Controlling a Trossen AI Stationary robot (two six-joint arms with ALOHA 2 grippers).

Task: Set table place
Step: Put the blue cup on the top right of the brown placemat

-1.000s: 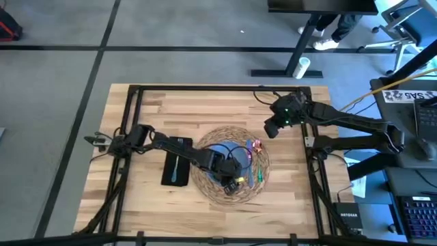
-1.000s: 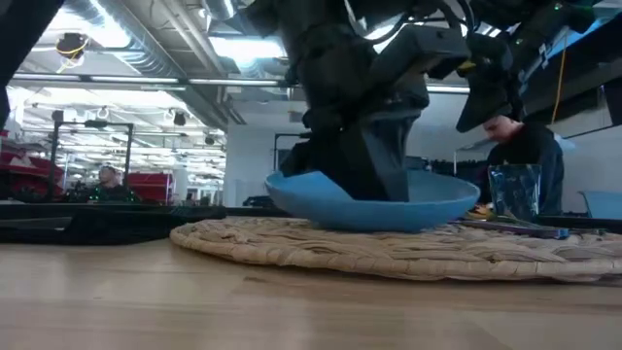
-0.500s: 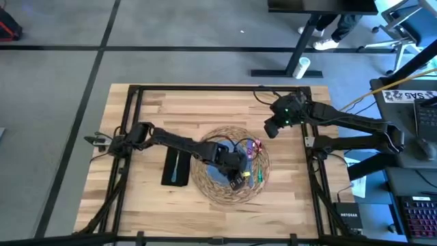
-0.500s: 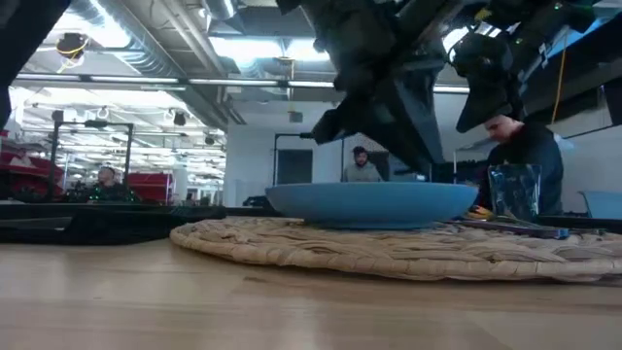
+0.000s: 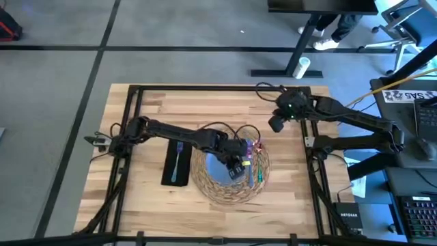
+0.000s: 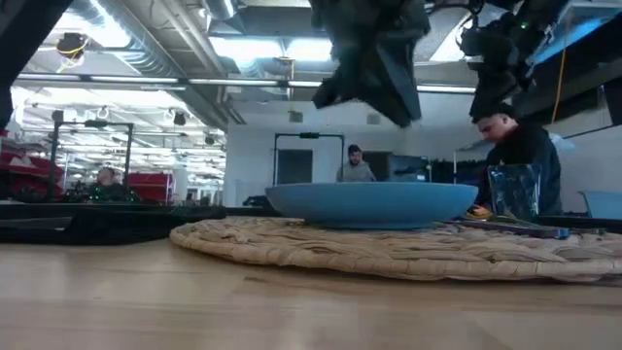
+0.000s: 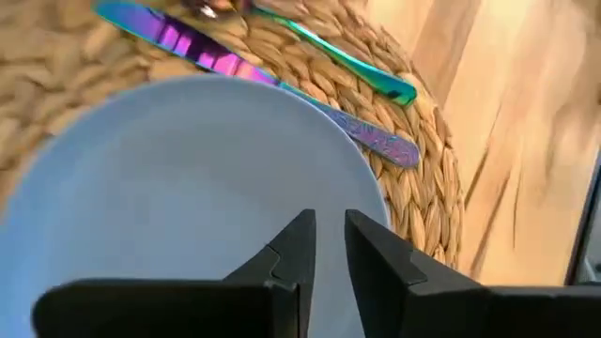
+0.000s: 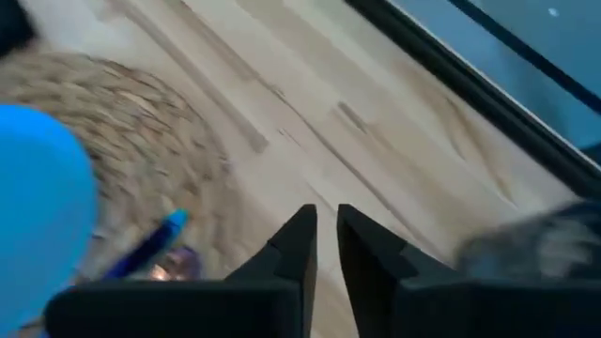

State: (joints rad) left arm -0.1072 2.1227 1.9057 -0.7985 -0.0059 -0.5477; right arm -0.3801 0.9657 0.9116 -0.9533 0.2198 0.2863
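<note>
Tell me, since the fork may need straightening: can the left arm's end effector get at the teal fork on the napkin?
Probably yes. The left end effector hangs empty above the plate, and the teal fork lies uncovered on the black napkin near that arm; nothing sits between.

Your left arm reaches from the table's left side far across toward the middle, stretched nearly straight, its wrist bent down so the left gripper (image 5: 237,166) hangs raised above the surface and points downward; its two dark fingers (image 7: 296,246) sit close together with only a thin gap and nothing between them. Your right arm comes in from the right edge, elbow folded, with the right gripper (image 5: 276,124) held high near the far right side, its fingers (image 8: 297,246) likewise nearly closed and empty
</note>
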